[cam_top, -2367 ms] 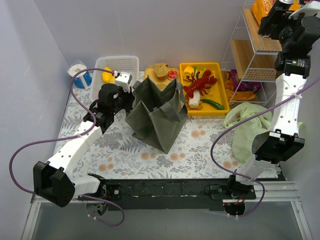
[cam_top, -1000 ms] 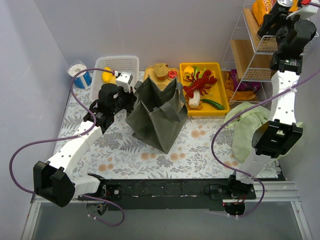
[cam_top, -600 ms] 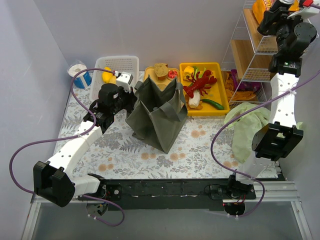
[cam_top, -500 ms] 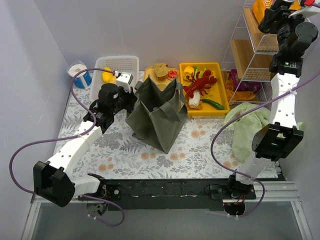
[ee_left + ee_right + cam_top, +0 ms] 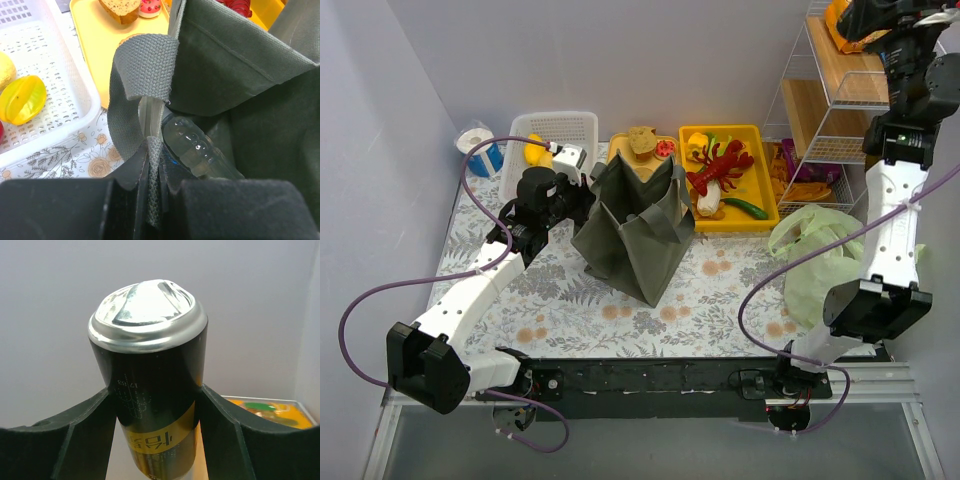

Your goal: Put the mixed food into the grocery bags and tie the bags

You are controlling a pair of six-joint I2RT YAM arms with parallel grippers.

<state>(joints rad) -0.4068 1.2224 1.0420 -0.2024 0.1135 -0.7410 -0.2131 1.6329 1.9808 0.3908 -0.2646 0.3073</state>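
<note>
The left hand (image 5: 150, 200) is clenched on the woven strap (image 5: 145, 65) of the olive fabric tote (image 5: 635, 235), whose mouth gapes just past its fingers, with one clear plastic bottle (image 5: 192, 147) lying inside. The tote is soft and would likely slump if let go; the stiff webbing strap looks the surest hold. The right hand (image 5: 152, 432), raised well above the table beside the wire rack (image 5: 825, 95), grasps one black can (image 5: 150, 370), smooth and probably slippery. Far below that hand lies the pale-green plastic bag (image 5: 815, 260), thin and crinkly, best taken by its loop handles. That makes two bags. Beyond the left hand, two yellow trays (image 5: 765, 180) carry the toy food: one red lobster (image 5: 720, 165), one green pepper (image 5: 745, 207) and a bread bun (image 5: 640, 138), all likely light and rigid.
</note>
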